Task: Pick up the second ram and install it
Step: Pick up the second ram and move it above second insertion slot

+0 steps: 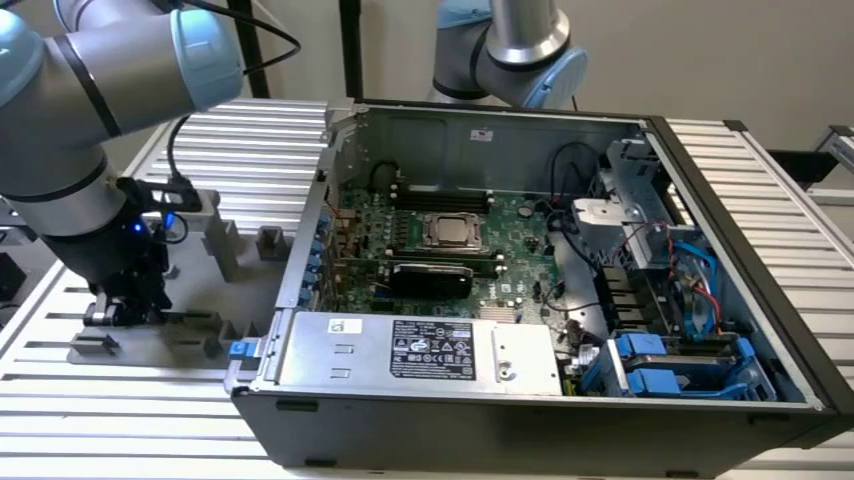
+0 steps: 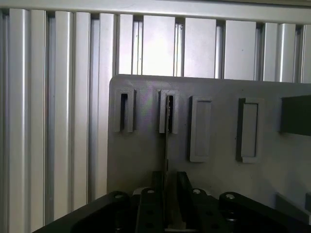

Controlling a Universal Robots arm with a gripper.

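The second ram (image 2: 166, 145) appears edge-on as a thin dark strip running from a slotted grey block (image 2: 168, 112) down into my gripper (image 2: 168, 201). Both dark fingers (image 2: 151, 206) stand apart at its sides, so the gripper is open around it. In the exterior view my gripper (image 1: 127, 303) reaches down onto the grey fixture tray (image 1: 200, 345), at the exterior view's left of the open computer case (image 1: 481, 108). The green motherboard (image 1: 400, 215) lies inside the case, well apart from the gripper.
More grey holder blocks (image 2: 200, 128) stand along the tray (image 2: 141, 155). The tray rests on a ribbed aluminium table (image 1: 254, 140). Inside the case are a power supply (image 1: 414, 350), cables and blue drive bays (image 1: 674, 365). A second arm (image 1: 514, 50) stands behind the case.
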